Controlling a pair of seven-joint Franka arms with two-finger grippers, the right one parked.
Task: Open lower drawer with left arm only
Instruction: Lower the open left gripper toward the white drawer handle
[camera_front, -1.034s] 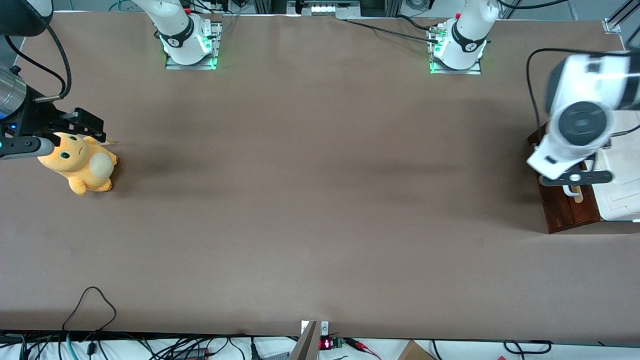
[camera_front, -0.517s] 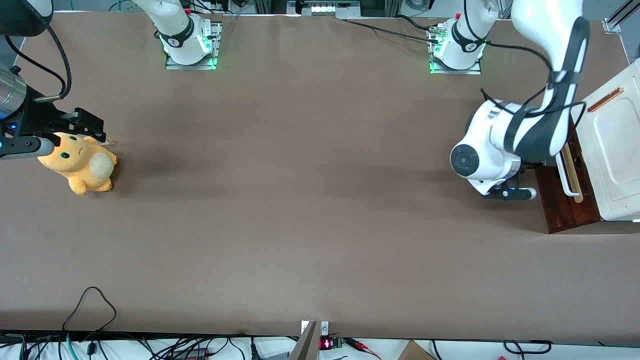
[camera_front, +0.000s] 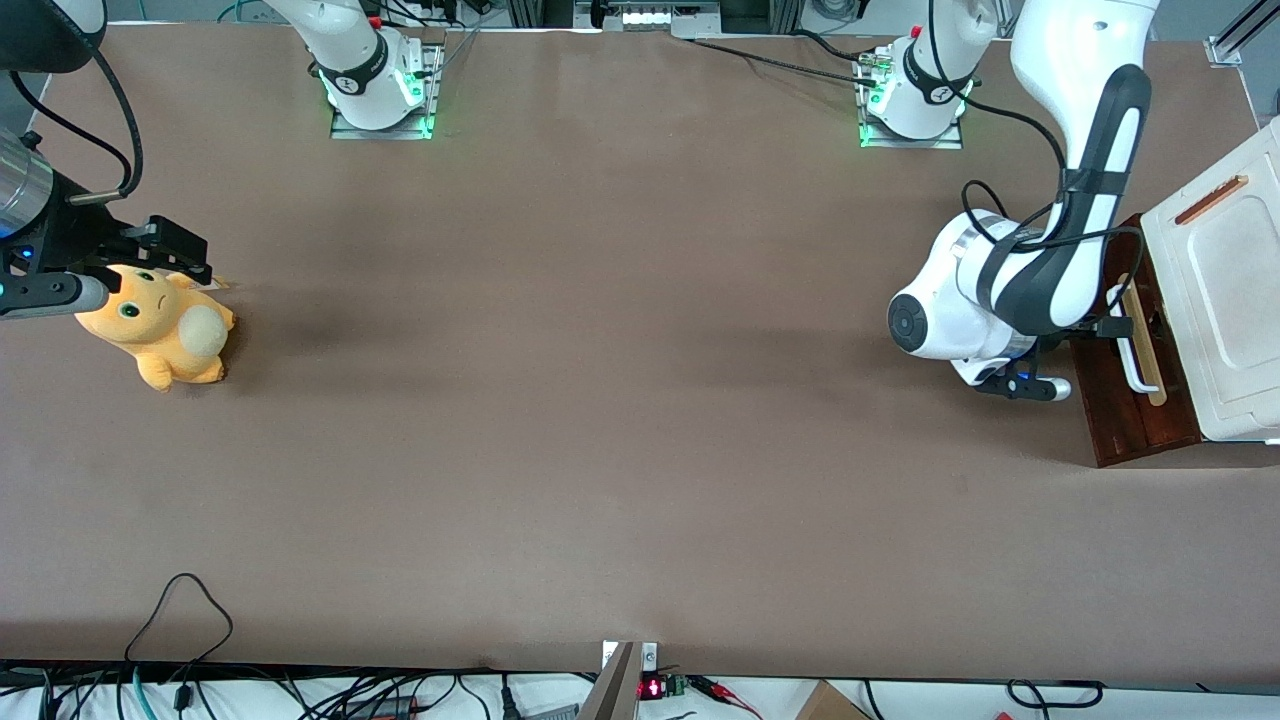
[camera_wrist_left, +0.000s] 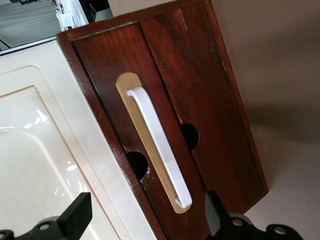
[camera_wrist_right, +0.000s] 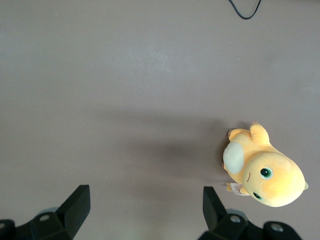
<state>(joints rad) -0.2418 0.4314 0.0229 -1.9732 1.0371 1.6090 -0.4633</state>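
The lower drawer (camera_front: 1140, 410) is a dark reddish-brown front under a white cabinet top (camera_front: 1225, 290), toward the working arm's end of the table. Its white loop handle (camera_front: 1134, 345) sits on a pale wood strip. In the left wrist view the drawer front (camera_wrist_left: 210, 100) and the handle (camera_wrist_left: 157, 145) fill the frame, and no light wood inside shows. The left arm's gripper (camera_front: 1112, 326) hangs in front of the drawer, close to the handle. It (camera_wrist_left: 145, 220) is open, with its black fingertips (camera_wrist_left: 75, 220) spread wide on either side of the handle's end and nothing held.
An orange bar (camera_front: 1210, 199) lies on the white cabinet top. The left arm's bent white elbow (camera_front: 940, 320) juts toward the table's middle. An orange plush toy (camera_front: 165, 330) lies toward the parked arm's end. Brown tabletop (camera_front: 600, 400) stretches between them.
The left arm swung off the cabinet top and came down in front of the drawer. In the last half second it shifted slightly and the gripper came nearer the handle.
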